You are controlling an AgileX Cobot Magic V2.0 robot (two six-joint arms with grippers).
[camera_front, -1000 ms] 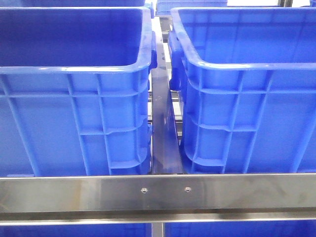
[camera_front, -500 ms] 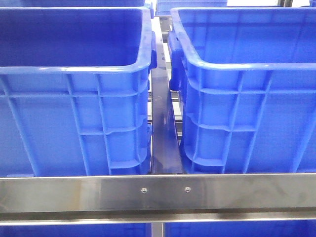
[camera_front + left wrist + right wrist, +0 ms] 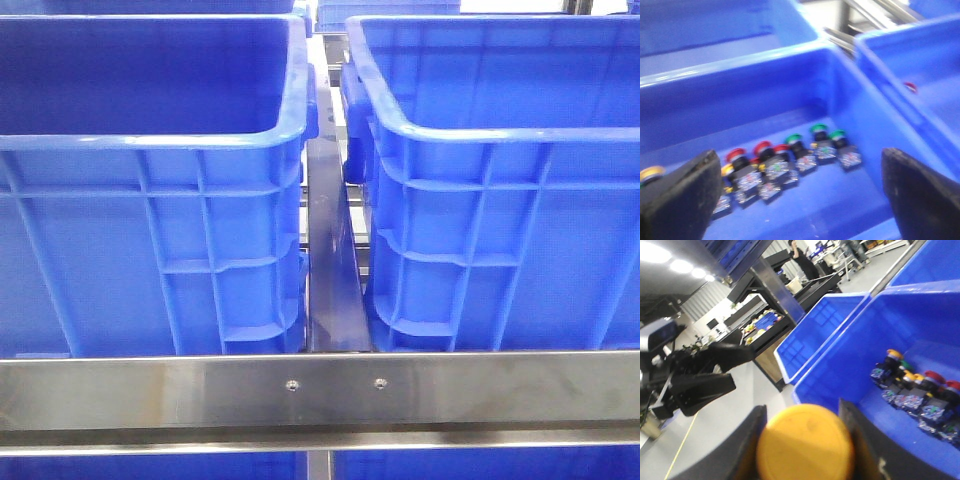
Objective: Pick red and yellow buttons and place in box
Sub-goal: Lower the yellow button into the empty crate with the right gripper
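In the right wrist view my right gripper (image 3: 805, 447) is shut on a yellow button (image 3: 806, 437), held in the air outside a blue crate (image 3: 840, 365). That crate holds several more buttons, among them a yellow one (image 3: 894, 354) and a red one (image 3: 934, 376). In the left wrist view my left gripper (image 3: 800, 200) stands open over a crate floor (image 3: 840, 200), its fingers (image 3: 680, 200) wide apart. Below it lie red buttons (image 3: 736, 155), a yellow button (image 3: 651, 173) and green ones (image 3: 818, 129). Neither gripper shows in the front view.
The front view has two tall blue crates, left (image 3: 150, 140) and right (image 3: 480, 130), behind a steel rail (image 3: 320, 390). A red piece (image 3: 910, 86) lies in the neighbouring crate. A black arm (image 3: 700, 375) and open workshop floor lie beyond the right gripper.
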